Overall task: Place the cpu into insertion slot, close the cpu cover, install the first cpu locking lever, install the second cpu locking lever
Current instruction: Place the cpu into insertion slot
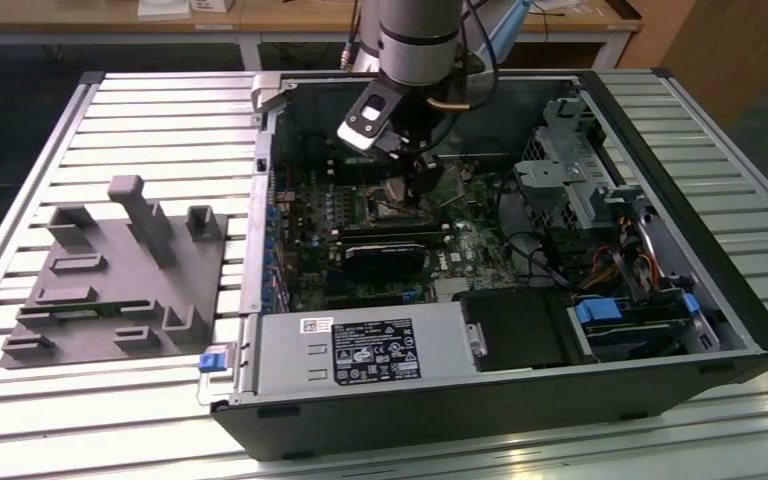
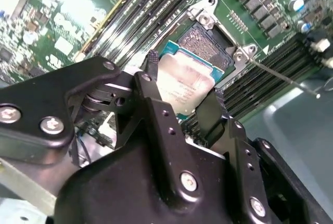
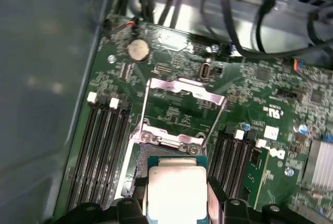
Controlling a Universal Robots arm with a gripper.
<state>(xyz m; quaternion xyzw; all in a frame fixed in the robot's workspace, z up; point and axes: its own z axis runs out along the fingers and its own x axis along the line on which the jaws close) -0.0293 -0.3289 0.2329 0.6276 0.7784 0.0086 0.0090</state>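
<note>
Holding the cpu (image 2: 192, 78) by two opposite edges, the gripper (image 2: 183, 89) is closed just to the chip's width, with one black fingertip (image 2: 151, 61) pressed against a side and nothing else in its grasp; in the exterior view the gripper (image 1: 418, 168) is reaching down into the open computer case (image 1: 491, 400) over the middle of the motherboard (image 1: 357, 215). In the second wrist view the chip hangs just beside and partly over the near edge of the insertion slot (image 2: 205, 47), whose dark contact field lies bare and unoccupied, so the first step looks to be under way but not finished: the chip appears carried rather than seated, though whether it touches the rim cannot be told. In the first wrist view the cpu (image 3: 177, 190) sits between the fingers close to the cpu cover (image 3: 184, 86), which is swung back on its hinge with green board showing through its window, so closing it is not yet done. A thin metal locking lever (image 2: 286, 81) sticks out free at one corner of the socket, unlatched; the other lever cannot be made out. By this reading all four steps remain open, with the placement nearest to completion.
</note>
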